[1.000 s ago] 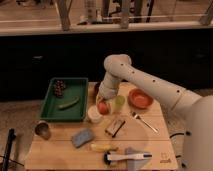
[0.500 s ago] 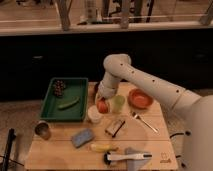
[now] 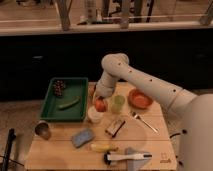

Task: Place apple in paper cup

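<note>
- The hand [image 3: 100,98] is hanging over the worktop [image 3: 56,150], holding the apple [image 3: 101,105] up in the air.
- The apple is hanging from the hand above the paper cup [image 3: 94,116], toward its far right edge. This is looking like the drop-in step, with the fruit not yet down inside.
- The green cup [image 3: 118,103] is standing just beside the apple on the right, crowding the spot. The orange bowl [image 3: 140,98] is lying beyond it.
- The green tray [image 3: 62,118] is lying to the left. The snack bar [image 3: 116,127], blue sponge [image 3: 82,137] and banana [image 3: 102,147] are lying nearer the front, out of the way.
</note>
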